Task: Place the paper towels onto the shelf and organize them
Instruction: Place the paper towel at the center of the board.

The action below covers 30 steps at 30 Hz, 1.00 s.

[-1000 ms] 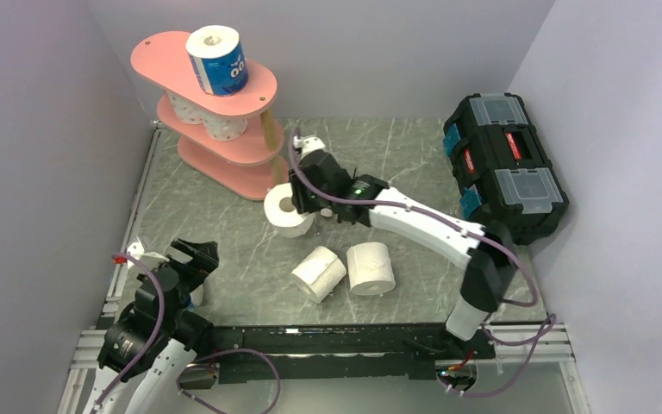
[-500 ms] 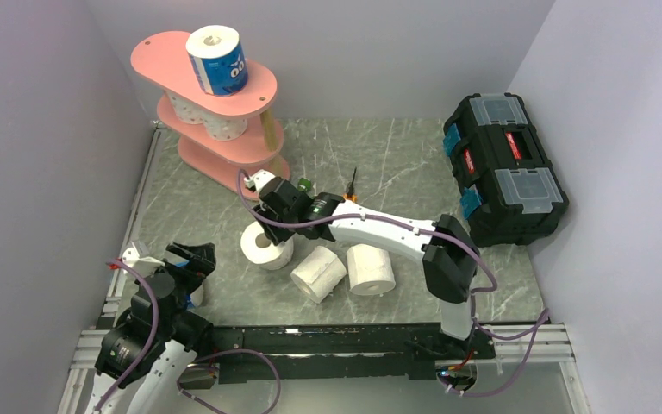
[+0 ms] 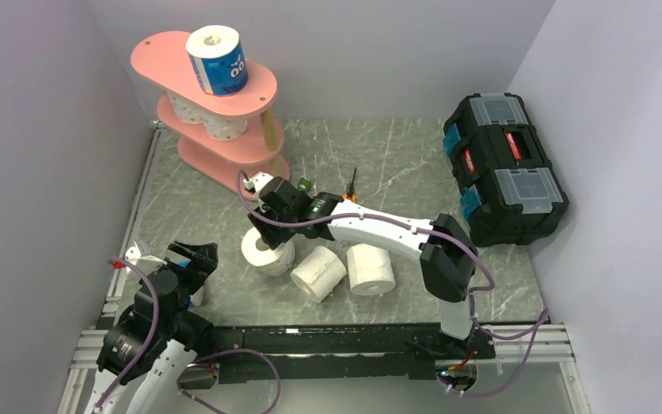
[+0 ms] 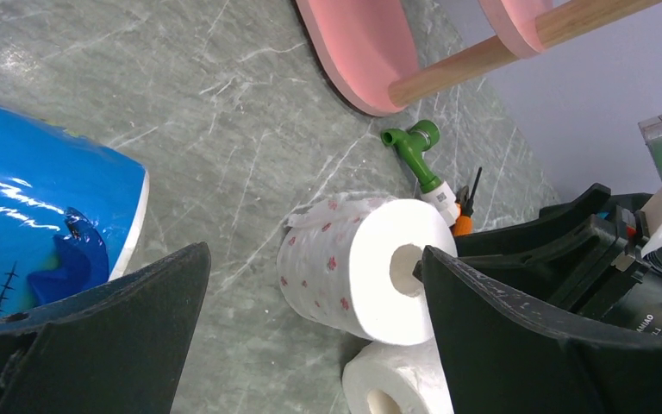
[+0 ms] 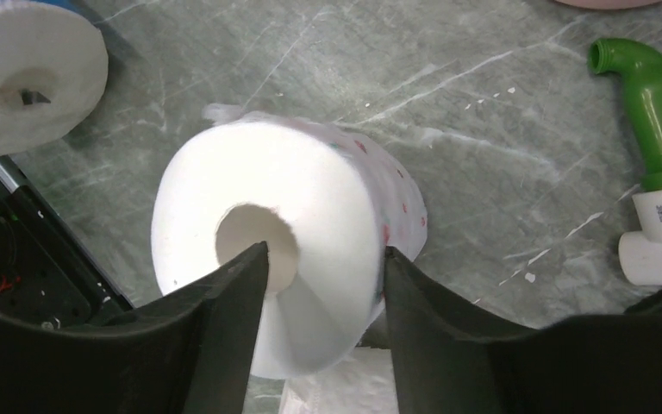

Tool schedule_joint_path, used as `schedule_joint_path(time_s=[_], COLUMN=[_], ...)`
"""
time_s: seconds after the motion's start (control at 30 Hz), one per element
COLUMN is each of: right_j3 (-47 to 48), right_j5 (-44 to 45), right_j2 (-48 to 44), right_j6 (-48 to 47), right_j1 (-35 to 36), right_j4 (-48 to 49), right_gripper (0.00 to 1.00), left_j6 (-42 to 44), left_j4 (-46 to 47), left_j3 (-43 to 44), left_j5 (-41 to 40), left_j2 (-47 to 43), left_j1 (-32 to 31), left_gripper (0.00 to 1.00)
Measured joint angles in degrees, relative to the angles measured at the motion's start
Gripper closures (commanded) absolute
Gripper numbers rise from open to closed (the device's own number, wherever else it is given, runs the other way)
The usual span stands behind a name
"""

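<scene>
My right gripper [image 3: 269, 235] is shut on a pink-dotted paper towel roll [image 3: 263, 252], one finger in its core and one outside its wall [image 5: 310, 198]. The roll hangs low over the table, left of two plain rolls [image 3: 319, 272] [image 3: 371, 267]. My left gripper [image 3: 196, 255] is open and empty at the near left; a blue-wrapped roll [image 4: 43, 207] lies beside it. In the left wrist view the dotted roll [image 4: 353, 259] lies ahead of the open jaws. The pink shelf [image 3: 263, 86] stands at the far left, with a blue-wrapped roll [image 3: 217, 59] on top and white rolls [image 3: 200, 116] on its middle tier.
A black toolbox [image 3: 504, 164] stands at the right edge. A white-and-green plastic tool [image 5: 659, 112] and a small pair of orange-black pliers [image 3: 351, 183] lie behind the right gripper. Purple walls close in the table on the left, back and right.
My right arm has carried the dotted roll from beside the shelf's foot toward the near left, close to the plain rolls. The left arm has barely moved.
</scene>
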Motion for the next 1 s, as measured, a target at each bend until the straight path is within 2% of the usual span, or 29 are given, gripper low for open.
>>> schedule_joint_path(time_s=[0.23, 0.33, 0.47, 0.77, 0.87, 1.0], right_j3=[0.07, 0.2, -0.81, -18.67, -24.72, -39.36], right_j5=[-0.17, 0.48, 6.49, 32.65, 36.81, 38.71], right_j2=[-0.02, -0.55, -5.92, -35.15, -39.17, -45.83], right_j6=[0.55, 1.33, 2.73, 12.85, 18.53, 24.9], right_j1=[-0.26, -0.42, -0.57, -3.41, -6.49, -13.0], right_j4=[-0.04, -0.24, 0.37, 2.75, 0.07, -1.86], right_gripper=[0.21, 0.15, 0.08, 0.02, 0.02, 0.02], left_j6=[-1.75, -1.95, -2.71, -1.49, 0.2, 2.91], left_j4=[-0.48, -0.48, -0.39, 5.44, 9.42, 15.43], left_j3=[-0.57, -0.76, -1.62, -1.97, -2.54, -3.04], left_j5=[0.13, 0.48, 0.66, 6.86, 9.68, 12.98], left_j2=[0.9, 2.64, 5.66, 16.79, 18.1, 18.93], left_j1=[0.0, 0.0, 0.0, 0.0, 0.0, 0.0], left_gripper=[0.01, 0.01, 0.01, 0.01, 0.01, 0.01])
